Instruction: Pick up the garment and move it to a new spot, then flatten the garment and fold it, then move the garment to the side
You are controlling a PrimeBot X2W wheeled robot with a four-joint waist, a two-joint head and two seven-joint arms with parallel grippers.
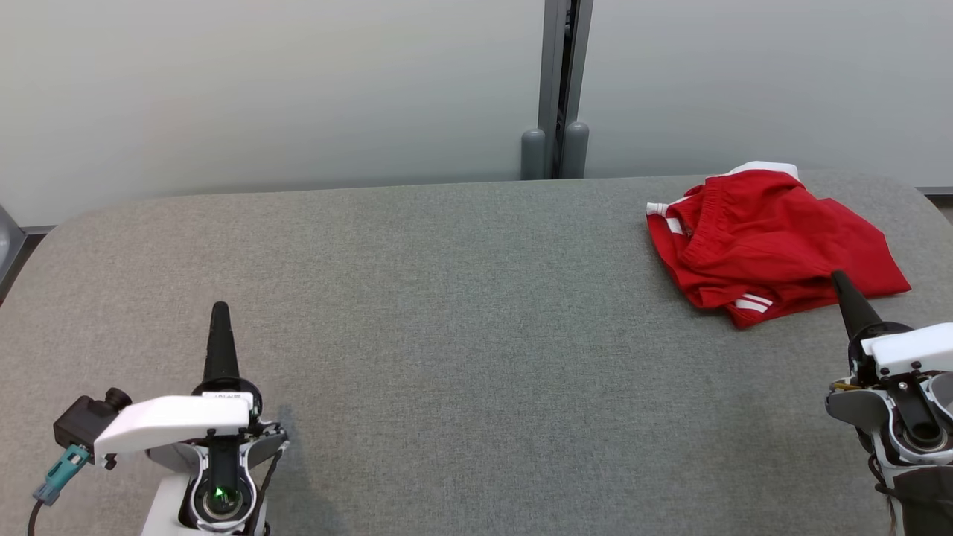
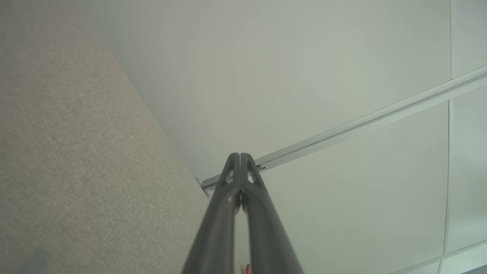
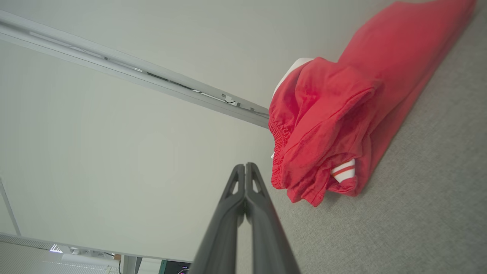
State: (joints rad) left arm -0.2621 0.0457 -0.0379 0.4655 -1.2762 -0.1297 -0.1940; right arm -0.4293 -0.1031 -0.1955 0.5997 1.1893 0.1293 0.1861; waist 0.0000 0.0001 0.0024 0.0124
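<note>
The garment is red with white stripes and an elastic waistband, lying crumpled at the far right of the grey table. The right wrist view shows the garment bunched up just right of the fingertips. My right gripper is shut and empty, its tip at the garment's near edge; touching or just above it, I cannot tell. In its own view the right gripper has its fingers pressed together. My left gripper is shut and empty at the near left, far from the garment; the left gripper points toward the wall.
A pale wall with a grey vertical post stands right behind the table's far edge. The table's corners are rounded. A dark camera module with a teal plug sticks out from the left wrist.
</note>
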